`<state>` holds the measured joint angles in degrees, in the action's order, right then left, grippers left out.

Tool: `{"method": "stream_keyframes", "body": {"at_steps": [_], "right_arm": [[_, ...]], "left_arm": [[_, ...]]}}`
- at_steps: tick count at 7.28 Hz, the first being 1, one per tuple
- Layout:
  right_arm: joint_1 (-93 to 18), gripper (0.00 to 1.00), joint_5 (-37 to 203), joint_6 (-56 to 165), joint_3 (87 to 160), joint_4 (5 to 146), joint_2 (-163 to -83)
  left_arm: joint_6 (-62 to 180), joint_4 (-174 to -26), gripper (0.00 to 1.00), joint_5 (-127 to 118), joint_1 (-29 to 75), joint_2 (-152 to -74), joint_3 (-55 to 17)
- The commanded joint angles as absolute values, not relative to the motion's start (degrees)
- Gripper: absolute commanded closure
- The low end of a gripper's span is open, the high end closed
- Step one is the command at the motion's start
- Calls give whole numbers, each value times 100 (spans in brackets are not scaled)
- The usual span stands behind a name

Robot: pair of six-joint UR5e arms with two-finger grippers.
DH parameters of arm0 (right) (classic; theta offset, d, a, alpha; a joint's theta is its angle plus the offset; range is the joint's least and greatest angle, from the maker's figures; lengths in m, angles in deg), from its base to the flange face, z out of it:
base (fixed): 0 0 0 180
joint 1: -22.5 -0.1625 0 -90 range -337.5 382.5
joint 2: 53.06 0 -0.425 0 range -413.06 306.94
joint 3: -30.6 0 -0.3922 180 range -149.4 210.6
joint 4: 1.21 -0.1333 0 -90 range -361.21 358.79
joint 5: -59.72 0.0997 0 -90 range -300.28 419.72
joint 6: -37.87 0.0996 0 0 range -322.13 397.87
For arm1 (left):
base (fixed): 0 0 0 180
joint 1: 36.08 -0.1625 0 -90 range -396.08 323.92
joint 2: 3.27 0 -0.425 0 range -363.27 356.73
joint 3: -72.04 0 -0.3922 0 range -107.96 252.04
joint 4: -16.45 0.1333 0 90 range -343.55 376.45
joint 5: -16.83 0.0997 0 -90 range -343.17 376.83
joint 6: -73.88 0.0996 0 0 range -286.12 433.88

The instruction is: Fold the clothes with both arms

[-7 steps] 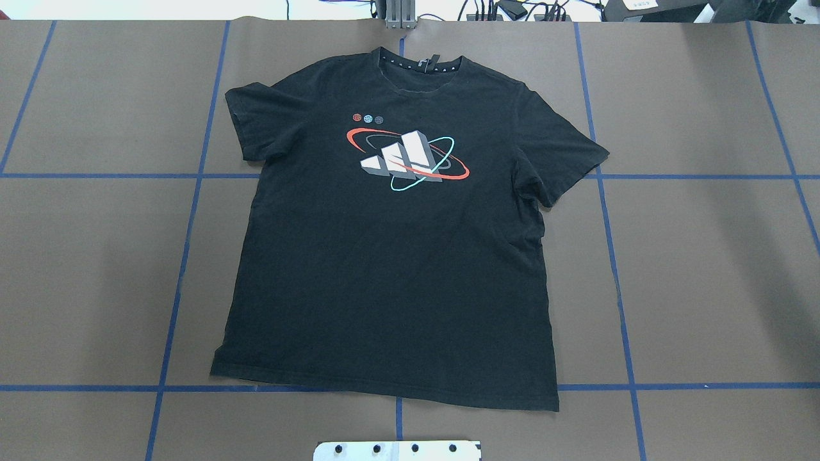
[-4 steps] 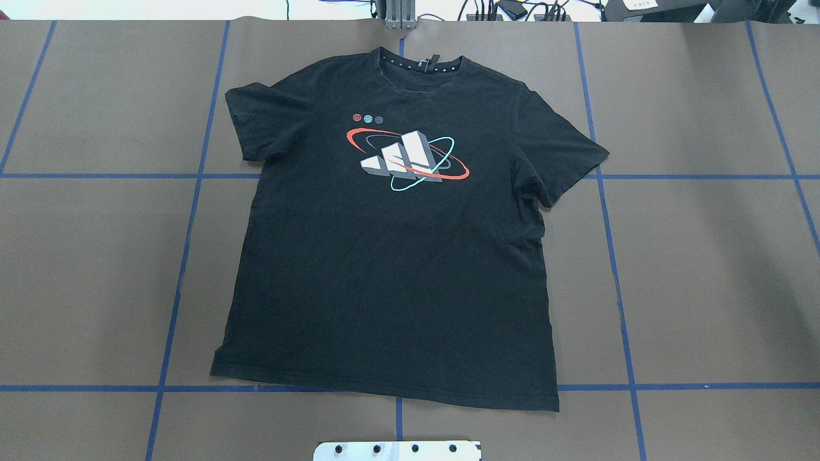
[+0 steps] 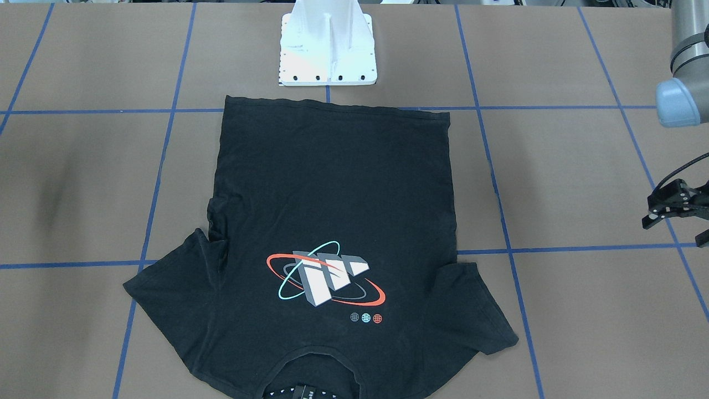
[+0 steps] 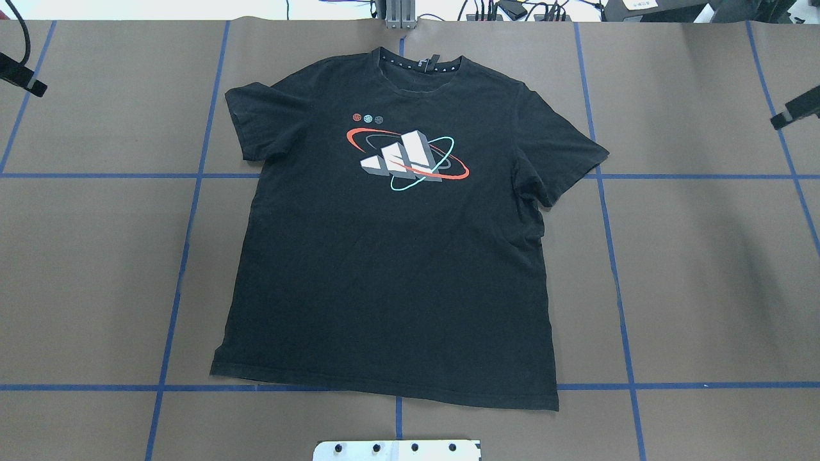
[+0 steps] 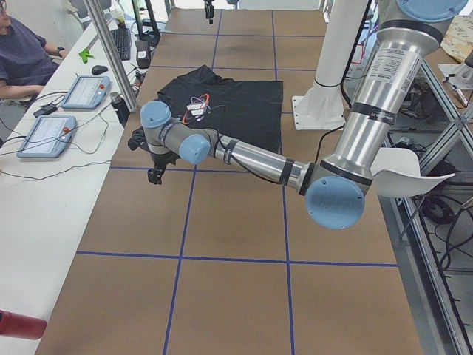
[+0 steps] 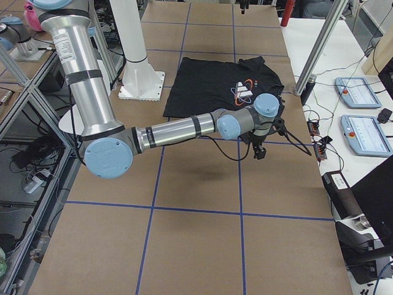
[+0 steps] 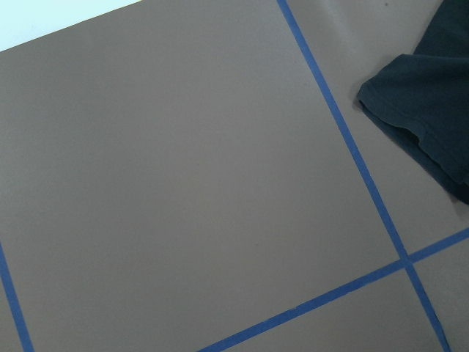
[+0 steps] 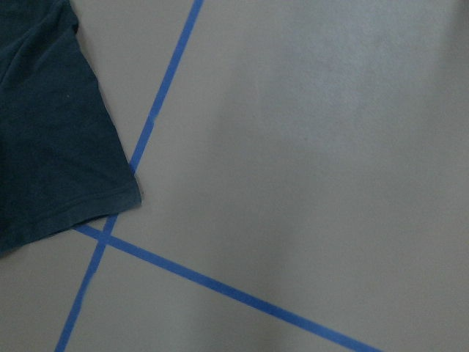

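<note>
Brown table (image 4: pixel 705 269), T-shirt (image 4: pixel 397 288) flat, long axis near-to-far, collar at far end, L hand (image 4: pixel 22 80), R hand (image 4: pixel 794 112), finger spread unclear

T-shirt (image 4: pixel 391 269) lies on table (image 4: pixel 705 288), beyond mount plate (image 4: pixel 397 450).

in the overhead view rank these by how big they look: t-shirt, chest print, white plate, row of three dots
1. T-shirt
2. chest print
3. white plate, cut off by the frame edge, so its place against the print is unsure
4. row of three dots
</note>
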<state>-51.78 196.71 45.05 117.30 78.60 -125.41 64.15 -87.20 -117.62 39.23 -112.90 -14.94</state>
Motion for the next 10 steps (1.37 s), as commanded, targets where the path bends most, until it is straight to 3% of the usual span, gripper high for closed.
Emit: {"method": "stream_keyframes", "body": {"at_steps": [1, 5, 7, 10], "right_arm": [[-4635, 0, 19123, 4908, 11218, 7464, -11945], [-4158, 1, 19094, 5419, 11005, 7220, -11345], [-3694, 1, 18544, 6734, 10114, 5101, -11353], [-3472, 3, 18505, 6828, 9793, 4906, -11406]], "left_arm": [[5495, -9530, 0, -11746, 3916, -11296, -1401], [5034, -9790, 0, -11545, 3907, -11401, -1356], [4962, -9799, 0, -11527, 3898, -11419, -1356], [4954, -9799, 0, -11527, 3898, -11428, -1356]]}}
